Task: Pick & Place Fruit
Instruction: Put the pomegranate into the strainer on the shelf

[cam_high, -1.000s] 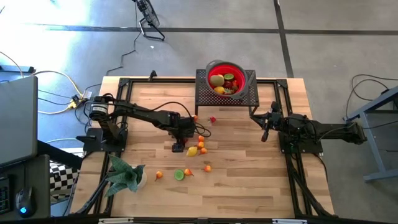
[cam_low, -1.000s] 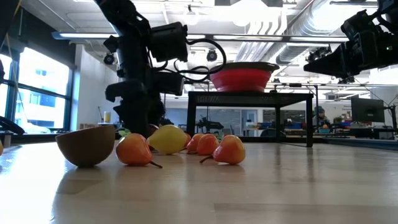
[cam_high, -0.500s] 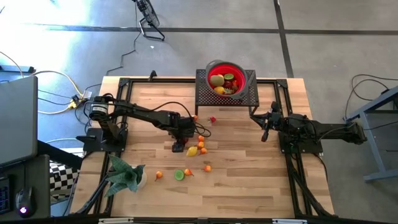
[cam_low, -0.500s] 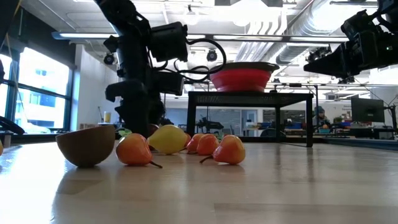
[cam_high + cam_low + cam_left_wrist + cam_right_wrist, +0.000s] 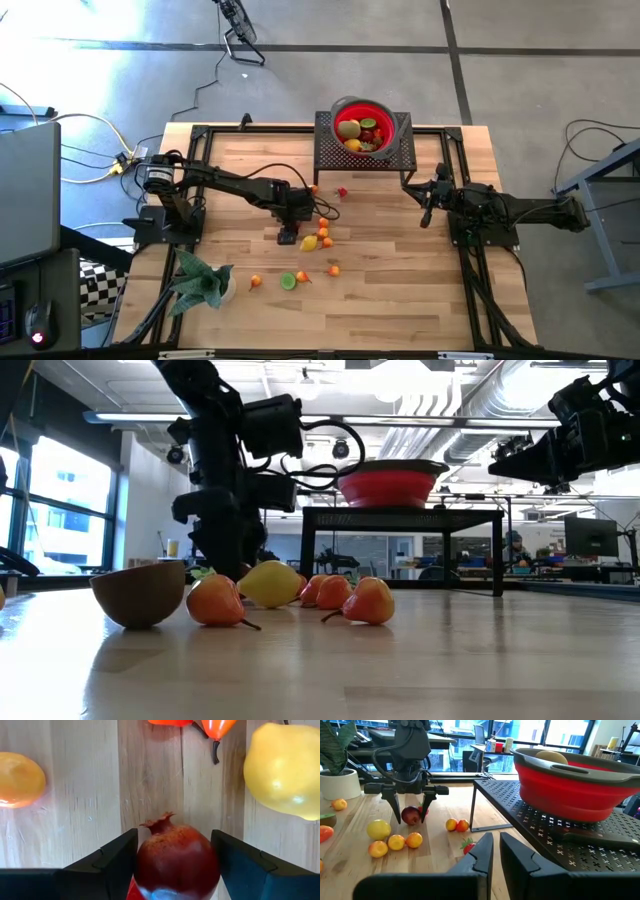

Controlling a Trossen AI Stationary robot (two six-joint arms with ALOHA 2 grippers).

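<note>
My left gripper point(image 5: 288, 237) points steeply down at mid-table, its fingers around a dark-red fruit point(image 5: 176, 860) with a small crown. That fruit point(image 5: 410, 815) sits on the wood between the fingers. Beside it lie a yellow lemon point(image 5: 310, 243) and small oranges point(image 5: 323, 233). More fruit lies nearer the front: a green kiwi half point(image 5: 288, 281) and orange-red pieces point(image 5: 333, 270). A strawberry point(image 5: 342, 192) lies farther back. My right gripper point(image 5: 426, 210) waits shut at the table's right, held level above the wood. My left gripper pinches the dark-red fruit between its two fingers, one pad on each of its round sides point(image 5: 141, 865). The fingers point(image 5: 396, 812) come from above, slanting down. The fruit's underside looks to rest on the table, its crown point(image 5: 159, 822) pointing away from the wrist.
A red bowl with a grey rim point(image 5: 362, 128), holding several fruits, stands on a black mesh stand point(image 5: 365, 155) at the far edge. A potted green plant point(image 5: 200, 282) stands at the front left. The brown-skinned kiwi half point(image 5: 140, 592) lies close to the low camera.
</note>
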